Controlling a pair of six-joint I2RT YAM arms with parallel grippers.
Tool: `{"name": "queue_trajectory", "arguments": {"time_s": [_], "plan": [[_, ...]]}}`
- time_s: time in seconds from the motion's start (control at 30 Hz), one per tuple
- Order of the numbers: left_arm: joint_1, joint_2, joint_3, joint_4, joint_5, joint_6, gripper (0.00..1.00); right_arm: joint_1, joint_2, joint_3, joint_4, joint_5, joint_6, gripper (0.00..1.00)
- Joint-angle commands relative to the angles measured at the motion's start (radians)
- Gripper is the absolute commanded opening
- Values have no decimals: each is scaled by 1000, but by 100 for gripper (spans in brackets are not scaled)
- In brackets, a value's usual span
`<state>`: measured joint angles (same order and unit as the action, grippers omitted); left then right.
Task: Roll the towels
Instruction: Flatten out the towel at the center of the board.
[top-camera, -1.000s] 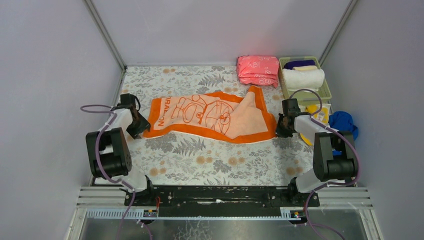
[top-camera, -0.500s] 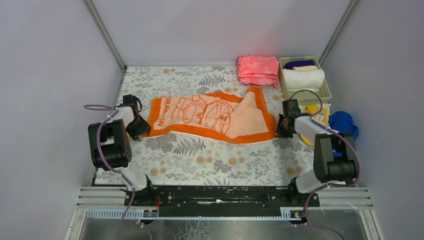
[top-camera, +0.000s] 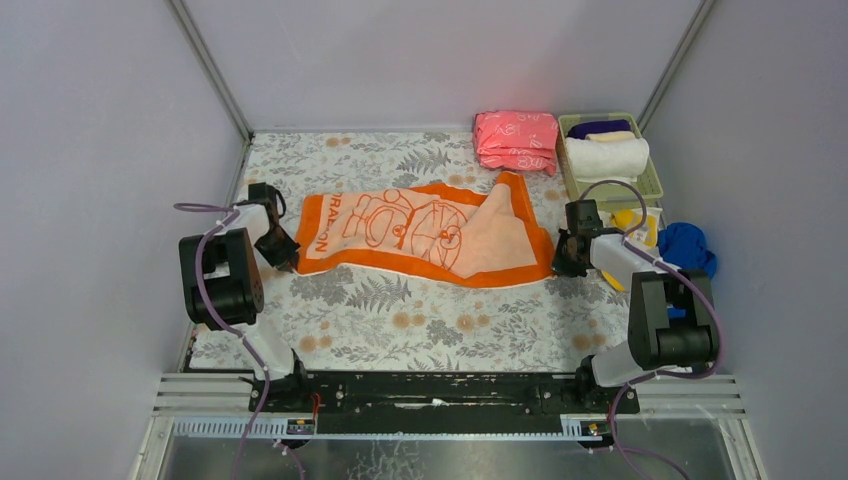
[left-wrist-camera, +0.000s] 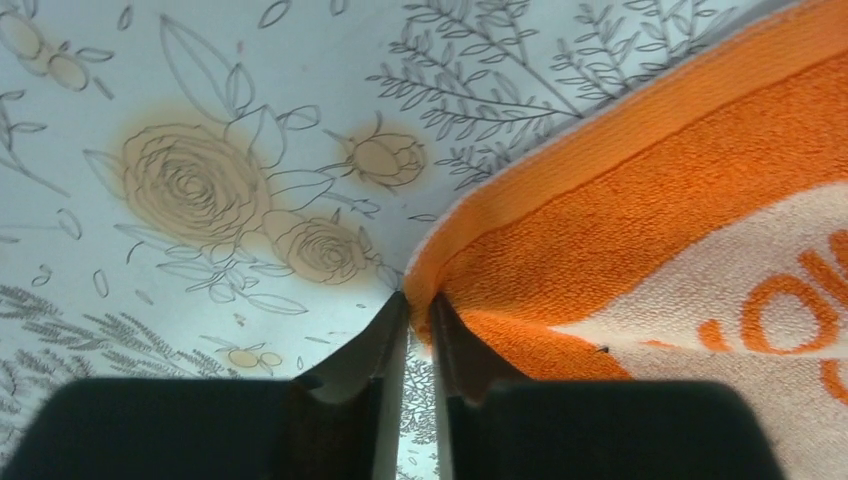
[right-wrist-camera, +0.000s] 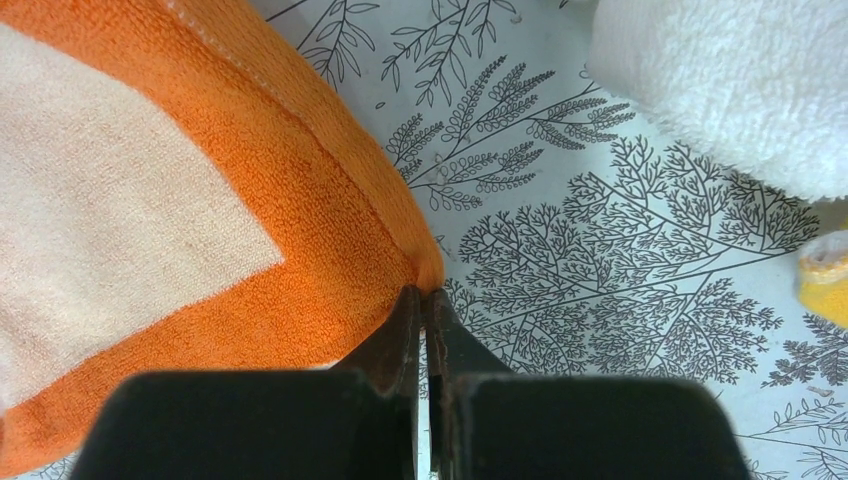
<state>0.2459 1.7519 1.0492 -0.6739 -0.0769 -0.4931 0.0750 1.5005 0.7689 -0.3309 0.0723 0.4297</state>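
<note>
The orange towel (top-camera: 420, 232) is lying in the middle of the worktop, its long side running from the left edge toward the right edge. The left gripper (top-camera: 288, 262) is pinching the near left corner, jaws almost closed. The right gripper (top-camera: 558, 268) is touching the near right corner, jaws pressed together. I cannot tell if any cloth is sitting between them. The towel's right end is lying folded over.

Both white-and-black arms reach forward with elbows raised and wrists angled down. The black left gripper (left-wrist-camera: 415, 305) has jaws nearly closed and the black right gripper (right-wrist-camera: 424, 300) has jaws shut, at opposite near corners of the orange terry towel (top-camera: 420, 230).
</note>
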Motion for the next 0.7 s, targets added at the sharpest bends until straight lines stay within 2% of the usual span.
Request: {"name": "queue_trajectory", "arguments": {"time_s": [0.0, 0.13, 0.27, 0.4, 0.67], "plan": [[10, 78, -31, 4, -85, 21, 1, -1, -37, -5, -4, 40, 9, 0], [9, 3, -21, -11, -79, 5, 0, -2, -48, 15, -22, 44, 7, 0], [11, -94, 76, -60, -54, -40, 0, -1, -62, 112, -96, 48, 9, 0], [20, -190, 258, -133, -66, -71, 0, -8, -107, 254, -186, 154, 5, 0], [105, -265, 677, -266, -36, -104, 0, -40, -124, 690, -355, 260, -22, 0]]}}
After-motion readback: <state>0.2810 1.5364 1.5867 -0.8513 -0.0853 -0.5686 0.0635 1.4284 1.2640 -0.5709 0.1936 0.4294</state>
